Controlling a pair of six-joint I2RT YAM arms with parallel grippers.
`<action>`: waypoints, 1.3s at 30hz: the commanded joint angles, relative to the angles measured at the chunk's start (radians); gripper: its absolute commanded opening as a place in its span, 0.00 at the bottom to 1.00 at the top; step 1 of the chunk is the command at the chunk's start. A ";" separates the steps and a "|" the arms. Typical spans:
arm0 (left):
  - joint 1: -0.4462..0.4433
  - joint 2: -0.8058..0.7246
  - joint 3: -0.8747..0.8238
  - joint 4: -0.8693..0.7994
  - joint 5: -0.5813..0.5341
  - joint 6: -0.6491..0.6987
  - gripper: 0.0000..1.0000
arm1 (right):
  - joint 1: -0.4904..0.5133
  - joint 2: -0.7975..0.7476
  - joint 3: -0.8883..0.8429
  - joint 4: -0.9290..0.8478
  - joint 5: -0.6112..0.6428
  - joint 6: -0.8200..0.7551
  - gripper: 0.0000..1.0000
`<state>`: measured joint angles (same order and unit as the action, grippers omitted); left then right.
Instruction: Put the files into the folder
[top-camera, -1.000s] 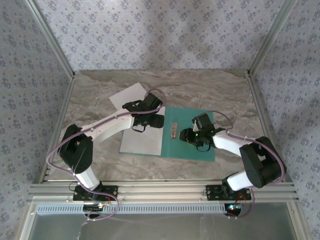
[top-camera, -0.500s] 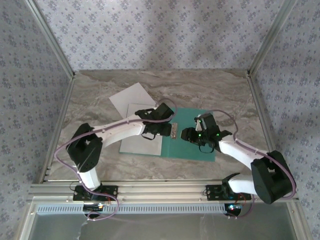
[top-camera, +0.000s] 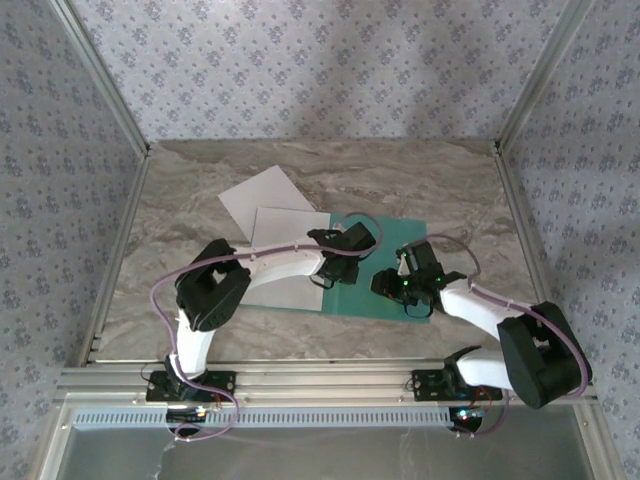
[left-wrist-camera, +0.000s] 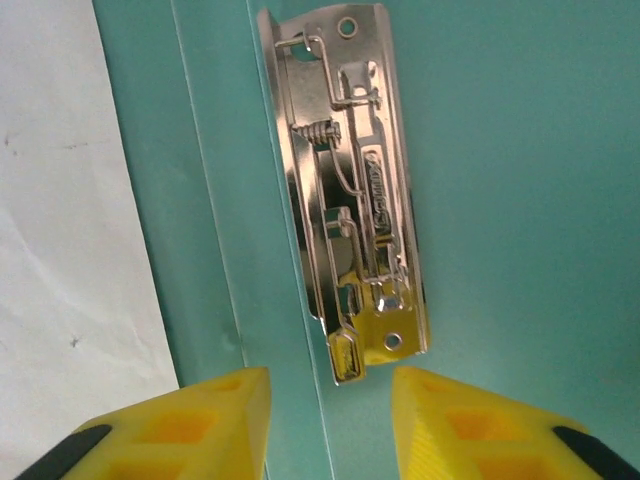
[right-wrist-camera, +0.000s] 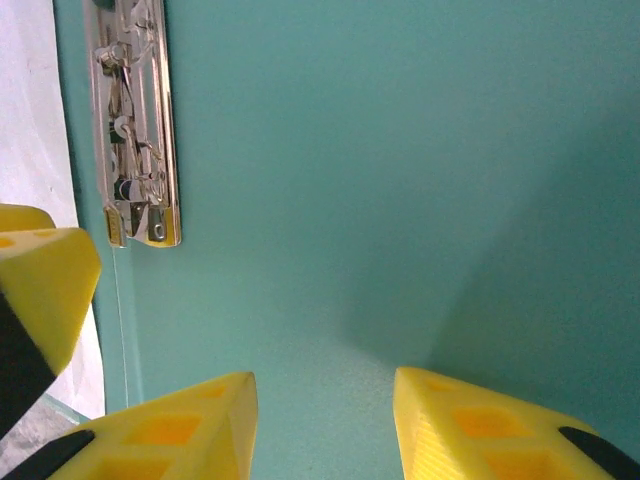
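jaws on both arms stand parted above the flat teal-green paper folder (right-wrist-camera: 400, 150); left jaws near its silver metal clip (left-wrist-camera: 350, 200).

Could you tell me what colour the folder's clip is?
The clip is silver; left wrist view.

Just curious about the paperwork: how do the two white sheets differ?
The far sheet lies skewed on the bare table; the near sheet lies square with the folder, on its left half. The far sheet is clear of the arms; the left arm crosses the near sheet. Both are plain, white and flat.
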<state>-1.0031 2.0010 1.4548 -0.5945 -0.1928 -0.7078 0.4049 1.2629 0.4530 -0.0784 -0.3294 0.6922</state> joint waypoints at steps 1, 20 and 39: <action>0.000 0.022 0.043 -0.037 -0.024 -0.021 0.34 | -0.010 -0.018 -0.013 0.017 -0.001 -0.003 0.41; -0.006 0.051 0.068 -0.055 0.008 -0.042 0.31 | -0.023 -0.010 -0.022 0.038 -0.027 0.006 0.41; -0.009 0.068 0.072 -0.050 0.032 -0.048 0.20 | -0.026 -0.010 -0.032 0.037 -0.039 0.010 0.41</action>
<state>-1.0046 2.0510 1.4963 -0.6258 -0.1684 -0.7471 0.3855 1.2629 0.4362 -0.0437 -0.3550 0.6926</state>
